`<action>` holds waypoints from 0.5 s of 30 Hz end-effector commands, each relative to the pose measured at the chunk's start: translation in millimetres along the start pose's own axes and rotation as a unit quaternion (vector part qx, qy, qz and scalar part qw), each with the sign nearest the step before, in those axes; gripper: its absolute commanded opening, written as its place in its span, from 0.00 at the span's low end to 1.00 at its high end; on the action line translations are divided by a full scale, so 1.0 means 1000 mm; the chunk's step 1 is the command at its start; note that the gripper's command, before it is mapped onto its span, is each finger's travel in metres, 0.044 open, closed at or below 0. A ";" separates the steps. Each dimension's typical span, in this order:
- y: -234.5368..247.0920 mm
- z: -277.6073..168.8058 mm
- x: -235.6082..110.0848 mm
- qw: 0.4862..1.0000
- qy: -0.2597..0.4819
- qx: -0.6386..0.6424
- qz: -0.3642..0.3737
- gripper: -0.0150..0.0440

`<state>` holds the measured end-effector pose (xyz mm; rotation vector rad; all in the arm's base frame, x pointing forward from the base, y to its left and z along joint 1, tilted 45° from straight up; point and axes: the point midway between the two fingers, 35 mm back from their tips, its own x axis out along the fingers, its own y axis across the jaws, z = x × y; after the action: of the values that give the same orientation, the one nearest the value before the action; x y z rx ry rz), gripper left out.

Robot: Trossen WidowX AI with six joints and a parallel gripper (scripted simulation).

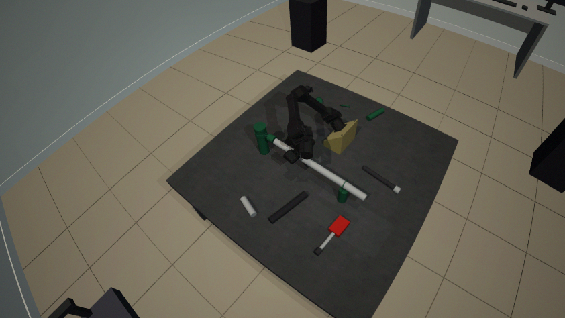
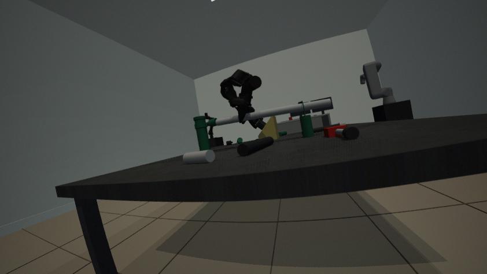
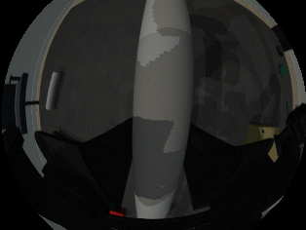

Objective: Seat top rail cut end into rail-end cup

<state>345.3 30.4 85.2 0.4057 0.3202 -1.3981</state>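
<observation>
The white top rail [image 1: 326, 172] [image 2: 279, 111] [image 3: 163, 83] runs at a slant above the table, through the thin green wire loop over the short green post [image 1: 342, 194] [image 2: 306, 125]. Its far end meets the green rail-end cup [image 1: 271, 137] [image 2: 211, 122] on the big green post [image 1: 262, 145] [image 2: 203, 137]. The frames do not show how deep the end sits. The cup hangs from the band high on the post, just below the cap [image 1: 260, 127] [image 2: 199, 118]. My black gripper [image 2: 242, 118] [image 3: 161, 128] is shut on the rail, between the cup and the loop, nearer the cup.
A yellow wedge [image 1: 341, 138] [image 2: 269, 130] stands behind the rail. A short white tube [image 1: 248, 206] [image 2: 198, 156] [image 3: 54, 91], a black tube [image 1: 288, 207] [image 2: 255, 146] and a red-headed mallet [image 1: 339, 225] lie in front. A dark rod [image 1: 378, 178] and a green tube [image 1: 375, 114] lie to the right.
</observation>
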 end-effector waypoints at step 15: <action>0.000 0.000 0.000 1.000 0.000 -0.001 0.000 0.25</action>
<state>345.7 30.5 85.0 0.4023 0.3221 -1.3989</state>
